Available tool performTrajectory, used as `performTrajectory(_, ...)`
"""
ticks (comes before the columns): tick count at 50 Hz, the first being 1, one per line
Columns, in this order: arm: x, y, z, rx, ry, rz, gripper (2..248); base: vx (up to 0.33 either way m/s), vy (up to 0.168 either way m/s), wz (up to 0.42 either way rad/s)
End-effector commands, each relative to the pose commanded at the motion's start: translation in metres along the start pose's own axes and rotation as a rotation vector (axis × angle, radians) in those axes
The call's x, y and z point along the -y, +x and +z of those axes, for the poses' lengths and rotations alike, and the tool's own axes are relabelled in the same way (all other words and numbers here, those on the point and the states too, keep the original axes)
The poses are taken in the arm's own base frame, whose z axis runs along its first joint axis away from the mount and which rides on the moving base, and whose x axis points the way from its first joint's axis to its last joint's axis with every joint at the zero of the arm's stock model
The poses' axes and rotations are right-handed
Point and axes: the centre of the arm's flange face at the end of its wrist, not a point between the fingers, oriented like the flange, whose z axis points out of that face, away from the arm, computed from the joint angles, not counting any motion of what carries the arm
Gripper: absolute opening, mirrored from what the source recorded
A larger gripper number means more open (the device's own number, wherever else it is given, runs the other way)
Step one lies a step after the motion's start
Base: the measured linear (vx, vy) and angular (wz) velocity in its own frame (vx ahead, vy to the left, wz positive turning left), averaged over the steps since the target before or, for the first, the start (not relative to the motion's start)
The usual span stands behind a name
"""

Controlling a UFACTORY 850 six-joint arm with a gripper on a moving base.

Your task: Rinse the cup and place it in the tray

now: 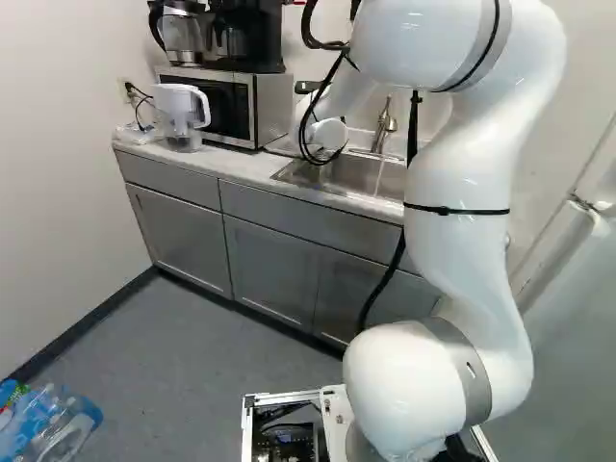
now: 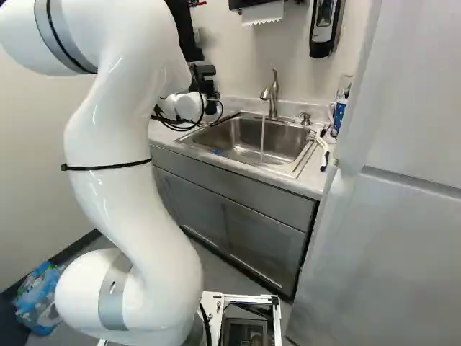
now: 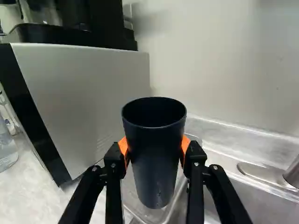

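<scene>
Cup (image 3: 155, 163), clamped by the gripper (image 3: 154, 148) (jaws cup-wide), could tip on the tray edge (image 3: 165, 217) if released off-centre.

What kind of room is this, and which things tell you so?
Probably a small kitchen or break room: it has a steel sink with a running faucet, a microwave with a coffee maker on top, and cabinets below the counter.

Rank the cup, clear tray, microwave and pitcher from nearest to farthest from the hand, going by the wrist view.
1. Cup: gripped in the hand.
2. Clear tray, just past the cup, and microwave, off to one side: too close to call.
3. Pitcher: beyond the microwave.
</scene>
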Motion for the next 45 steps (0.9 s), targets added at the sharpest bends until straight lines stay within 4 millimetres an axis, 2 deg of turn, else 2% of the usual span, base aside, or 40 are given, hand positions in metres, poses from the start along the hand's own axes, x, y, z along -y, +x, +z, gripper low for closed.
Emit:
performTrajectory(24, 0.012, -0.031, 0.05, 0.014, 0.016, -0.002, 124, 0.0, 0.0, 0.0)
performTrajectory(33, 0.012, -0.042, 0.053, 0.029, 0.015, -0.002, 124, 0.0, 0.0, 0.0)
performTrajectory(45, 0.012, -0.042, 0.053, 0.029, 0.015, -0.002, 124, 0.0, 0.0, 0.0)
